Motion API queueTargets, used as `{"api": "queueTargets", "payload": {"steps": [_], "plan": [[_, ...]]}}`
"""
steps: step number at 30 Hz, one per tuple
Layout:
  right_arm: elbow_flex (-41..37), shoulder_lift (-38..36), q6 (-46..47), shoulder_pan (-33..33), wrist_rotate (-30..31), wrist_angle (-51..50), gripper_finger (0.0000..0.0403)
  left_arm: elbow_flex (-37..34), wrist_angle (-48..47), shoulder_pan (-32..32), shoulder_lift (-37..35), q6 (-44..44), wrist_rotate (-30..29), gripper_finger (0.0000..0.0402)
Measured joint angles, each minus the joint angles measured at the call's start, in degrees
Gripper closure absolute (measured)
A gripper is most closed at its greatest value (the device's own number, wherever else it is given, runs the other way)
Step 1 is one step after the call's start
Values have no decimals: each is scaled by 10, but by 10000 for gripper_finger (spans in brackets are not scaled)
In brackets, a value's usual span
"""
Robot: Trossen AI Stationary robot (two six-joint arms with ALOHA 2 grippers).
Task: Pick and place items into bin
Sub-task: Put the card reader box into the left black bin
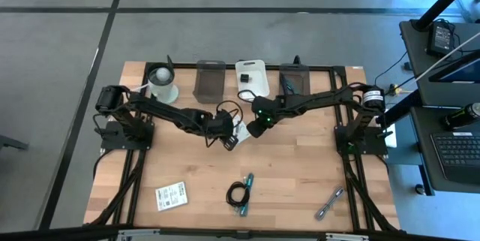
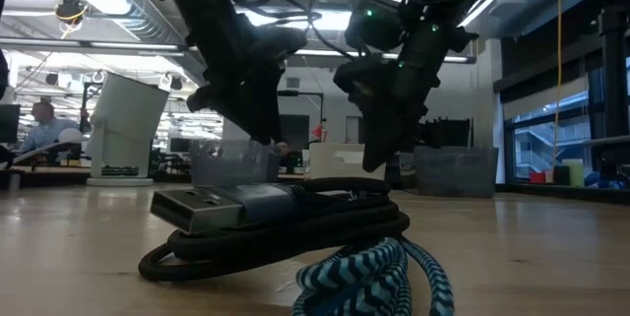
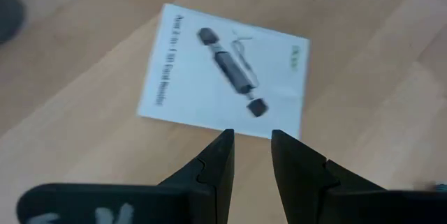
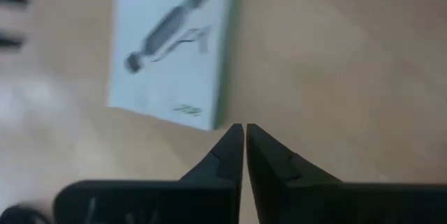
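One flat white packet [image 3: 223, 83] printed with a grey card-reader drawing.

Both pincers seemingly empty, mid-table.

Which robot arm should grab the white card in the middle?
Probably left. The left gripper hangs open right above the white card; the right gripper is shut beside it.

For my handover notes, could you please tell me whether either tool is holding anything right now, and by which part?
Nothing is held. The left tool hangs open above the white card, and the right tool is shut on nothing beside it.
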Motion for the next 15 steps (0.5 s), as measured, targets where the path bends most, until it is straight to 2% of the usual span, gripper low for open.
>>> {"api": "queueTargets", "payload": {"steps": [8, 15], "plan": [[-8, 0, -2, -3, 0, -5, 339, 0, 34, -8, 43, -55, -20, 311], [-8, 0, -1, -3, 1, 6, 325, 0, 48, -4, 74, -75, -17, 311]]}}
